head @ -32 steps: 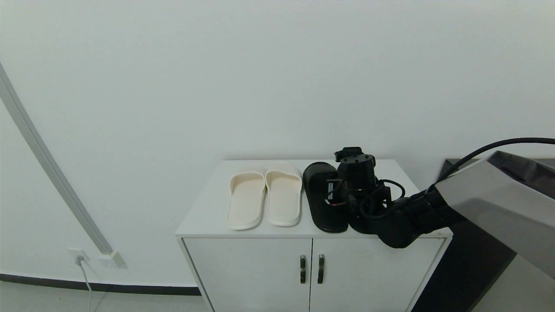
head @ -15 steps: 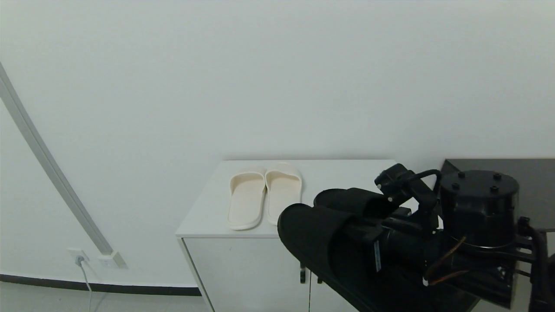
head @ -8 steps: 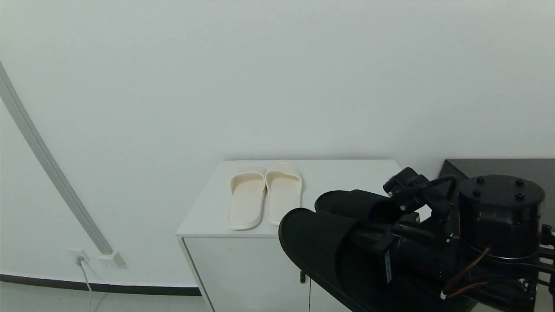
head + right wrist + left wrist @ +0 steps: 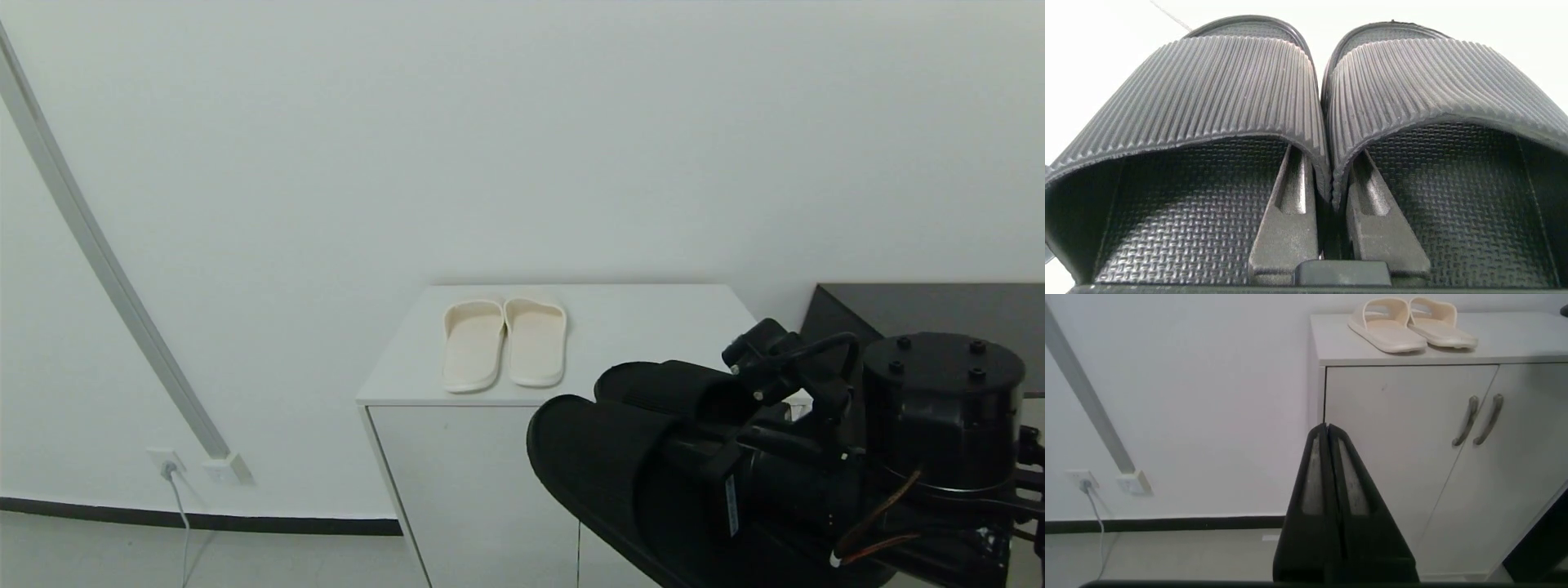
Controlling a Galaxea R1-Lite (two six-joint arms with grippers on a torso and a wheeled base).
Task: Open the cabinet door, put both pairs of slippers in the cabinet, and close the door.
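Held black slippers (image 4: 604,457) pinched at adjoining straps (image 4: 1290,98) in right gripper (image 4: 1328,167). Found left gripper (image 4: 1327,431) closed, empty. Judged best parted first, then hooked squarely behind cabinet door handle (image 4: 1466,420).

Black arm (image 4: 784,482), round bolted cap (image 4: 943,359), orange wire (image 4: 875,514)

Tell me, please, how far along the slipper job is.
Done: nothing yet. In hand: the right gripper holds the black slippers in the air. To do: open the cabinet doors, shut now; stow both pairs, the cream slippers lying on top; close up. The left gripper is shut, empty.
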